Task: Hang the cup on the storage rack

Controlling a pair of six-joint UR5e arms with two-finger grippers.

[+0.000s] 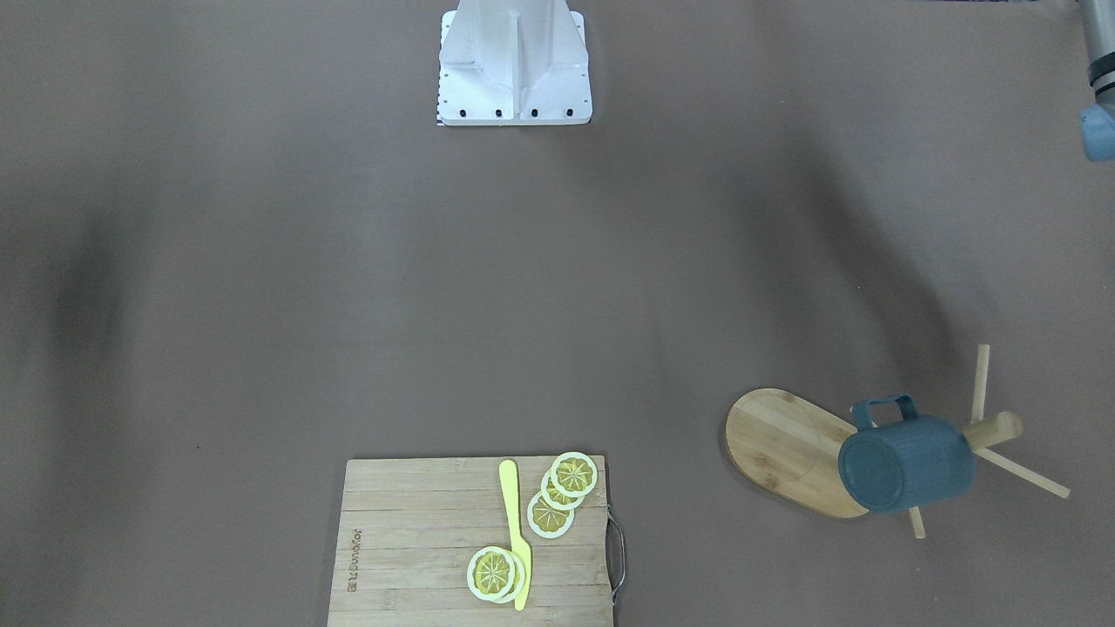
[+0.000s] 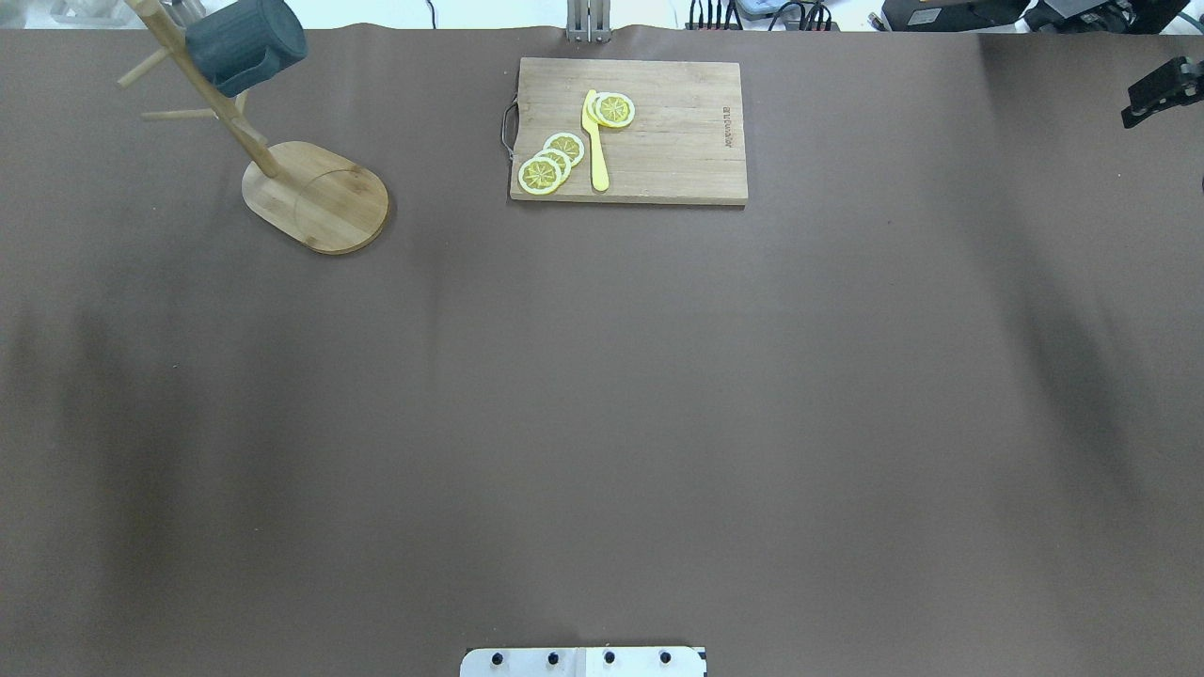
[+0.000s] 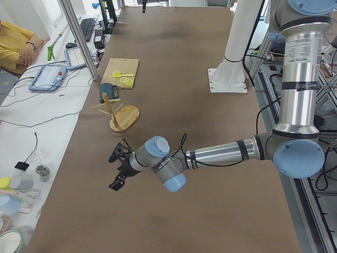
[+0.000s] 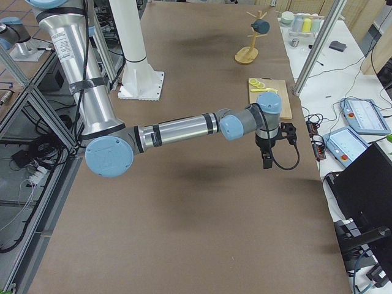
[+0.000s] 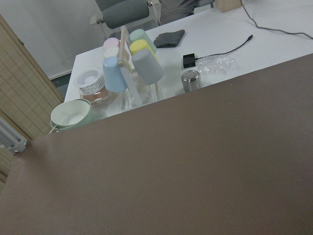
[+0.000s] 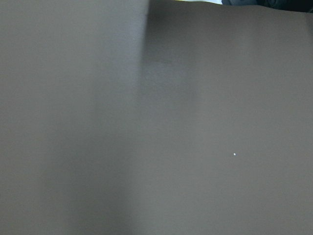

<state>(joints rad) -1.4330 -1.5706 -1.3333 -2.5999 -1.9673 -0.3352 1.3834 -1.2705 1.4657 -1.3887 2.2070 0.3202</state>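
The dark blue-grey cup sits over a peg of the wooden storage rack, bottom facing outward. In the overhead view the cup and rack are at the far left corner. No gripper touches them. My left gripper shows only in the exterior left view, held above the table well short of the rack; it is open. My right gripper hangs near the table's right edge; in the overhead view its jaws are unclear.
A bamboo cutting board with lemon slices and a yellow knife lies at the far middle. The robot's white base is at the near edge. A side table with pastel cups lies beyond the far edge, toward the left.
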